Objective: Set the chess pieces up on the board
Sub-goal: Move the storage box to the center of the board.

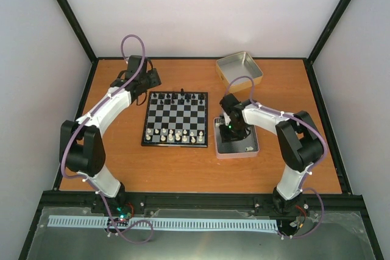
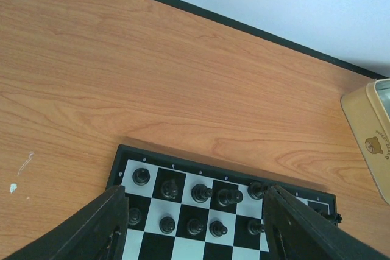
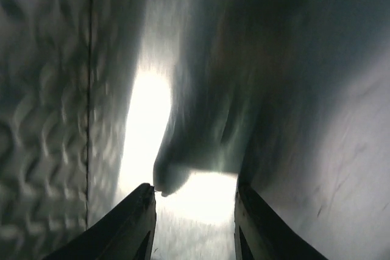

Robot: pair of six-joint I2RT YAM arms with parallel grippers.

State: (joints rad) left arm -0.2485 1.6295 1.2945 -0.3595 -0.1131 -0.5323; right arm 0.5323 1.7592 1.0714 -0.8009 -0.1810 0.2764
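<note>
The left gripper (image 2: 195, 190) is held released above the board's (image 1: 177, 117) far left edge, while the right gripper (image 3: 194, 193) is seen inside the near right tin (image 1: 237, 155), its grasp indiscernible.

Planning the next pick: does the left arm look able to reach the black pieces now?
Probably yes: left gripper hangs open above the black pieces, nothing between; right gripper is off in the tin.
</note>
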